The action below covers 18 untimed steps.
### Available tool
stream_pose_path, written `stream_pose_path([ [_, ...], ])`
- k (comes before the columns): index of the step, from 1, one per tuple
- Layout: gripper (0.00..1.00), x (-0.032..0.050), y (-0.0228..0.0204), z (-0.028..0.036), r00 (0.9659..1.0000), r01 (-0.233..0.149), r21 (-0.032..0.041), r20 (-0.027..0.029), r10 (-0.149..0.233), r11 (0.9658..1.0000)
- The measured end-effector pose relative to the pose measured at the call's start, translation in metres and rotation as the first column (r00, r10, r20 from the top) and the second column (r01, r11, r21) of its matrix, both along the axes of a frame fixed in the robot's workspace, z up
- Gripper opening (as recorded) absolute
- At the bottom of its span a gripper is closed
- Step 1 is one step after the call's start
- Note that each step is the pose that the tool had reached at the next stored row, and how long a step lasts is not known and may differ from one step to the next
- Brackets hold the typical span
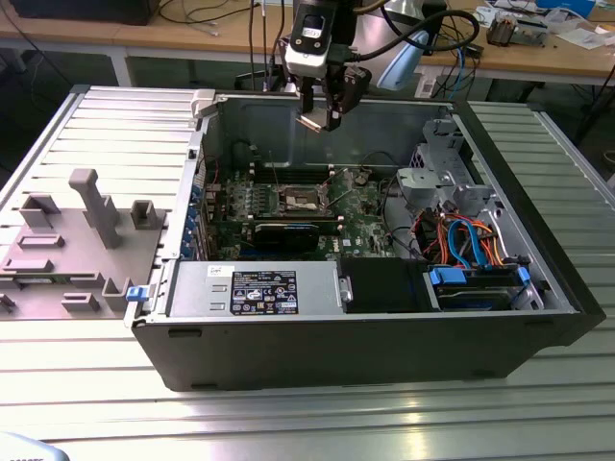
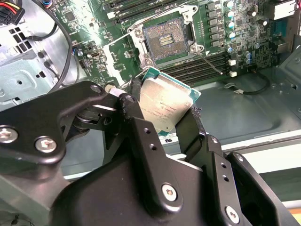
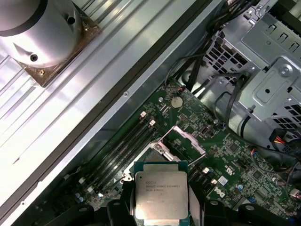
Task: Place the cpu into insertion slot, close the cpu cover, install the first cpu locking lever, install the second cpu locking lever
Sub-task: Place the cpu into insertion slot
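My gripper [image 1: 320, 113] hangs over the far wall of the open computer case, shut on the cpu [image 1: 312, 122], a flat silvery square chip. In both wrist views the cpu [image 2: 164, 106] [image 3: 161, 195] sits clamped by its edges between the black fingers [image 2: 136, 125]. The insertion slot [image 2: 167, 40] lies open below on the green motherboard [image 1: 360, 206], its dark contact field bare and well clear of the chip. In the exterior view the insertion slot [image 1: 296, 200] is in front of and below the gripper. The cpu cover [image 3: 184, 141] stands swung up beside the slot. A thin lever rod [image 2: 210, 62] juts out next to it.
A power supply [image 1: 255, 288] with a label fills the case's near side. A drive cage with coloured cables [image 1: 471, 250] takes the exterior view's right. A black card [image 1: 283, 230] lies just in front of the socket. A grey fixture block [image 1: 77, 240] stands outside the case on the left.
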<state>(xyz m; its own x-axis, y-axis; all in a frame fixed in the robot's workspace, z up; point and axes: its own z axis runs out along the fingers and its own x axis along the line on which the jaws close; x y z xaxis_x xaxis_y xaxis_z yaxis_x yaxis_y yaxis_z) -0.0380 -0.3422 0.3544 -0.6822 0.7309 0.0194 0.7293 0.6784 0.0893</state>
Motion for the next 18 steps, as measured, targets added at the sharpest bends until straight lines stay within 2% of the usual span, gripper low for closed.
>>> stream_pose_path([
  [18, 0.55, 0.0000, 0.0000, 0.0001, 0.9998, 0.020, -0.0001, -0.0001, -0.020, 0.9998],
])
